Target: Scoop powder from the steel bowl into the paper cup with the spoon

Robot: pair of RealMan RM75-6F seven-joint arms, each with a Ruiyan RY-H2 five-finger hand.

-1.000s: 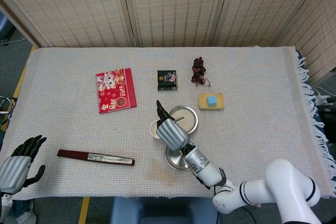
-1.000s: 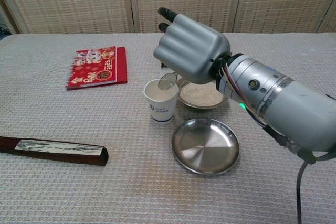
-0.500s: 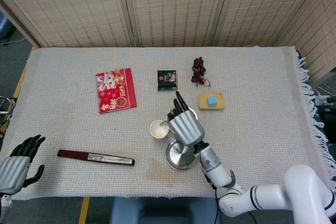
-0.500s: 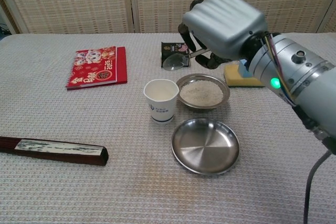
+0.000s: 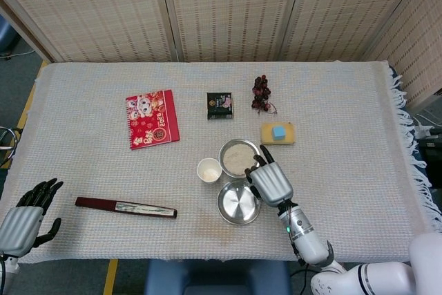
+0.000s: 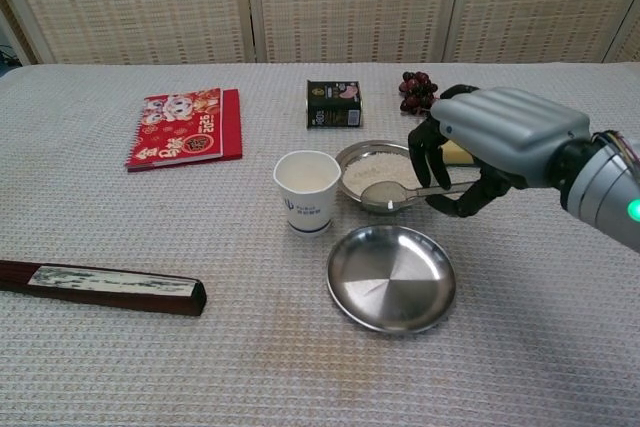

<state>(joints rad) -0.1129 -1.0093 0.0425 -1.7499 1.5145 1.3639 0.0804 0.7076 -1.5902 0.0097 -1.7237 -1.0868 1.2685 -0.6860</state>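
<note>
The steel bowl (image 6: 384, 171) of pale powder (image 5: 238, 157) sits at mid-table. The white paper cup (image 6: 307, 190) stands just to its left, also seen as the cup (image 5: 209, 170) from the head. My right hand (image 6: 497, 144) is to the right of the bowl and pinches the handle of the metal spoon (image 6: 396, 194). The spoon lies about level, its scoop over the bowl's near rim. From the head view my right hand (image 5: 270, 183) hides the spoon. My left hand (image 5: 26, 216) hangs off the table's near left corner, fingers apart and holding nothing.
An empty steel dish (image 6: 392, 279) lies in front of the bowl. A long dark stick (image 6: 100, 286) lies near left. Further back are a red booklet (image 6: 183, 125), a black packet (image 6: 333, 104), dark grapes (image 6: 413, 91) and a yellow sponge with a blue cube (image 5: 277, 132).
My right hand has swung the spoon from over the paper cup, up and right, then down to the near rim of the powder bowl. The left hand has stayed put.
</note>
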